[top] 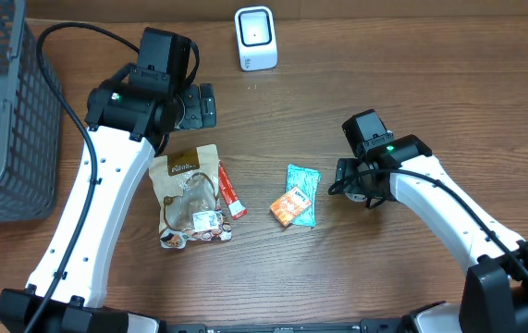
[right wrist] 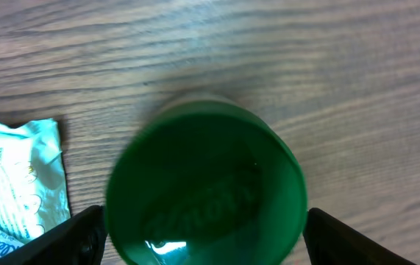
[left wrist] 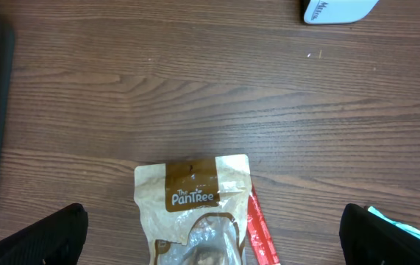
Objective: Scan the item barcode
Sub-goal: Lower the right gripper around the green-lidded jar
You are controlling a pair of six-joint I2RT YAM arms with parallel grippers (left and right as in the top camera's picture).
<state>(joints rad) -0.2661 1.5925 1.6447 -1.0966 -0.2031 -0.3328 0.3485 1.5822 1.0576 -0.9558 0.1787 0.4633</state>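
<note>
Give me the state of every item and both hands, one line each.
Left hand, open, holding nothing.
Right hand, fingers either side of the green container; grip unclear.
Green container, between those fingers, blurred.
Snack bag, lying flat, unheld.
Red stick packet, flat beside the bag.
Orange packet, lying on the teal packet.
Teal packet, flat, partly covered.
Scanner, upright, untouched.
Basket, standing at far left.

I can read "The PanTree" in white on the brown band of the cream paper snack pouch [left wrist: 191,193], at six o'clock in my left wrist view. Lettering on the white plastic scanner [left wrist: 338,9] at one o'clock is cut off and illegible. The raised word on the round green lid [right wrist: 206,184] is too blurred to read.
</note>
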